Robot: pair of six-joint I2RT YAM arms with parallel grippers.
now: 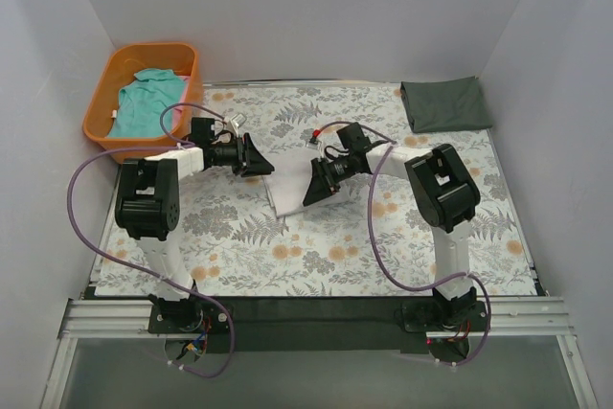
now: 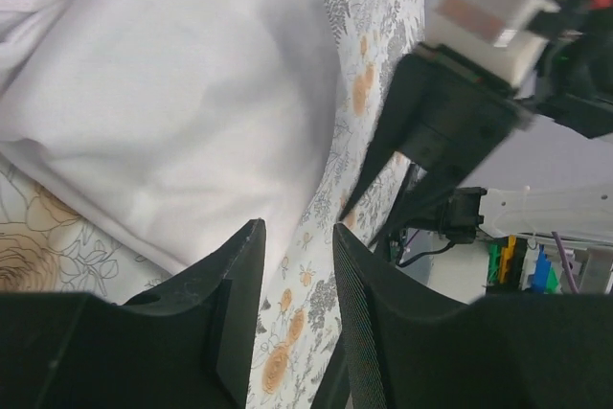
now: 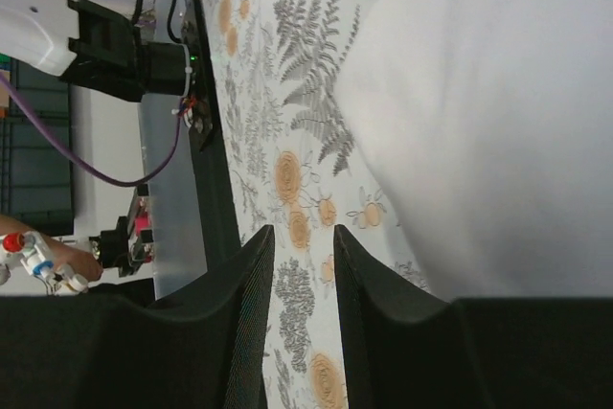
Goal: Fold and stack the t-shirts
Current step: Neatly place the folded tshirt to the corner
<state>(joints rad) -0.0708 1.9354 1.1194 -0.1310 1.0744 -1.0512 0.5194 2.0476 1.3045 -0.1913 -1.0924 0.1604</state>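
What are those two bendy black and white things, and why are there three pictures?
They are two robot arms bolted to a table. The big picture looks down from above; the other two come from small cameras on each wrist. The left end effector and the right end effector sit on either side of a white t-shirt on the flowery tablecloth. Both have a small gap between their fingers and hold nothing. A teal t-shirt lies in an orange basket, and a folded dark t-shirt waits in the far right corner.

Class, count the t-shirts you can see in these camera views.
4: a white cloth t-shirt mid-table between the grippers, a folded dark grey-green t-shirt at the far right corner, a teal t-shirt and a pink one in the orange plastic basket, which may hide more.
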